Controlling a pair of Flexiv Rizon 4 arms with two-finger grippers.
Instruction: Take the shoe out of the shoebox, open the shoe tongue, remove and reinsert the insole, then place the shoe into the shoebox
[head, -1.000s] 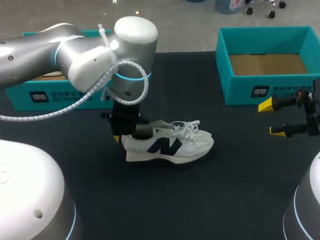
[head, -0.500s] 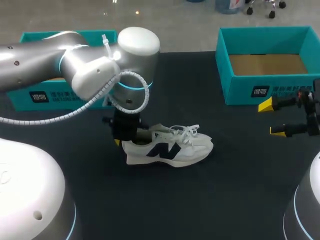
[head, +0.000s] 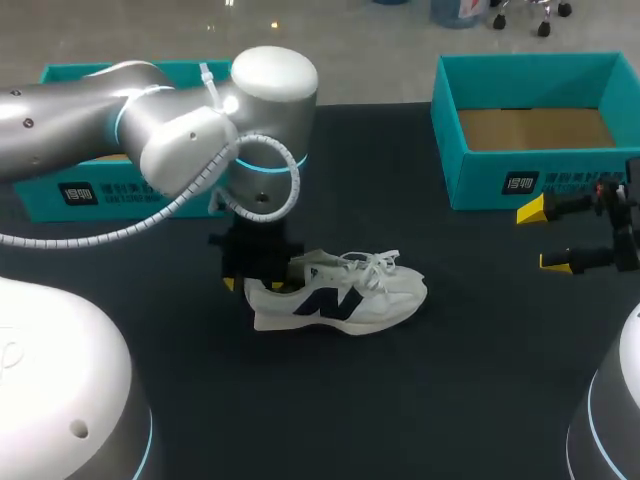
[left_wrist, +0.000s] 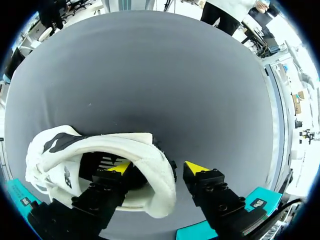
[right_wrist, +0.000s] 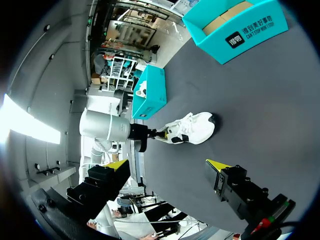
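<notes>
Straddling the shoe (head: 340, 295) at its heel, left tool (left_wrist: 157, 168) gapes — right tool (head: 545, 237), spread, empty, near shoebox (head: 520, 182).

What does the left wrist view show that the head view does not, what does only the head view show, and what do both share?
Left wrist view only: the left gripper's fingers straddle the shoe's heel, one inside the opening and one outside. Head view only: the shoe's whole side with its laces, the right gripper open off to the right, and the inside of the right box. Both: the white shoe standing on the dark table.
</notes>
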